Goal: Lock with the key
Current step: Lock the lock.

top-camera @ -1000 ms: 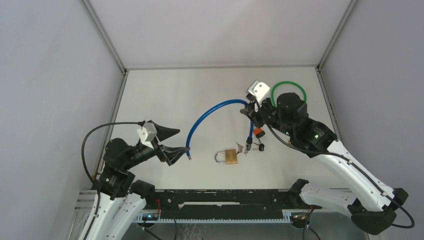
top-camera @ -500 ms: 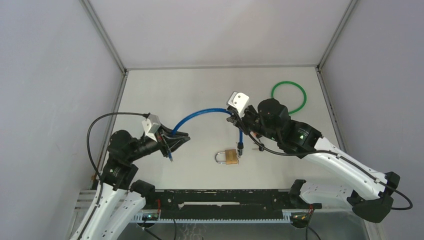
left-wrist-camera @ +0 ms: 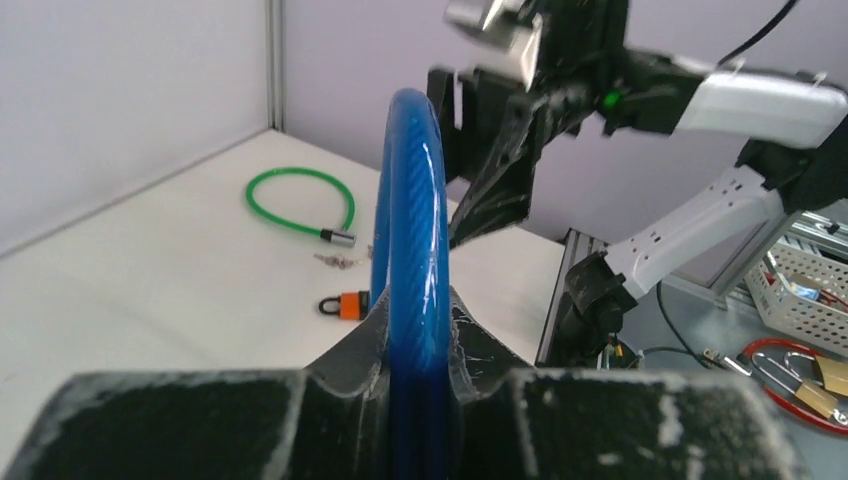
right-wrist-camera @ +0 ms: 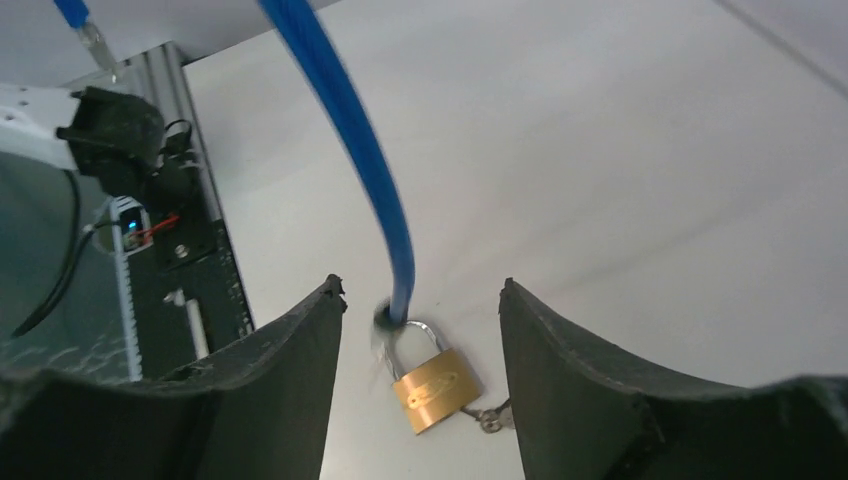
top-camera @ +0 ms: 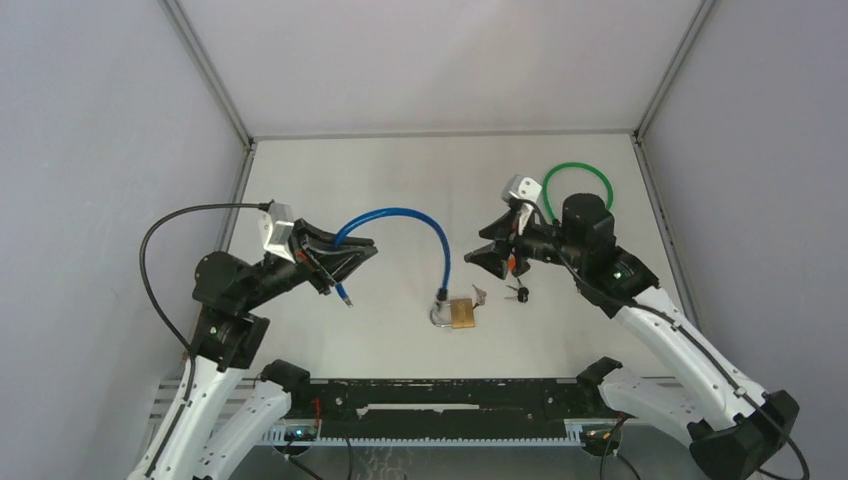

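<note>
Top external: our left gripper pinches the cable, right gripper spread — any left tug, we judge, swings its hanging end away from the padlock.

No legible text, numbers or signs in any view. The only candidate is the padlock, lying towards the near edge of the bench. It has an oval stamp on its brass face, but it's too blurred and small to read.
</note>
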Robot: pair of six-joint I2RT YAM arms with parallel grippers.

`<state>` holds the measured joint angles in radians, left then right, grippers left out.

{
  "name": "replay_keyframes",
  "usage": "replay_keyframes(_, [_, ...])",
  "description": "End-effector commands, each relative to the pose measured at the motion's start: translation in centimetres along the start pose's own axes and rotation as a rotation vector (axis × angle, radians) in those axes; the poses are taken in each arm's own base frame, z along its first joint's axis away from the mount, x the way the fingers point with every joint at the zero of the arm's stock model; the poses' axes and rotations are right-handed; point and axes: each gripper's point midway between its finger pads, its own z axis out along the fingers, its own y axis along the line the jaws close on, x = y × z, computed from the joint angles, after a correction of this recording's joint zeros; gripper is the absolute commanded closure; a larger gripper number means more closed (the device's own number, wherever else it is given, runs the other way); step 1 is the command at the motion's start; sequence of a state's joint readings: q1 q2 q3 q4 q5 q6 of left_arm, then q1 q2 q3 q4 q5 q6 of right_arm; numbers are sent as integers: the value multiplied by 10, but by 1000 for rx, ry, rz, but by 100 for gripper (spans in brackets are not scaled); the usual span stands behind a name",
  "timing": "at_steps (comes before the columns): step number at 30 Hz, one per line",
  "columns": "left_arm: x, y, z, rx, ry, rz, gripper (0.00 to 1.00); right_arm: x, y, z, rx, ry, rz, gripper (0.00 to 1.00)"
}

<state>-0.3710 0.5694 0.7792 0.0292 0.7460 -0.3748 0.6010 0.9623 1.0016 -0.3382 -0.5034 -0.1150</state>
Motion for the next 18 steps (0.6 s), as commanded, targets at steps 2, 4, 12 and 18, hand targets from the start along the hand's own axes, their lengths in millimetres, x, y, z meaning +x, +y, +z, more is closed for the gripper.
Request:
replay_keyframes(2, [-68,-38,-3,106,-166,127,100,-4,33,-22,-294,-168,27,33])
replay_keyframes(4, [-75,-44,-3,129,-173,144,100,8,35,-22,-327,-185,17,32])
replay_keyframes(12, [-103,-64,0,207,-201,217,100,29,35,-1,-418,-255,-31,30])
replay_keyframes(18, [-118,-70,6,244,-217,212,100,42,31,14,-446,-234,-54,30])
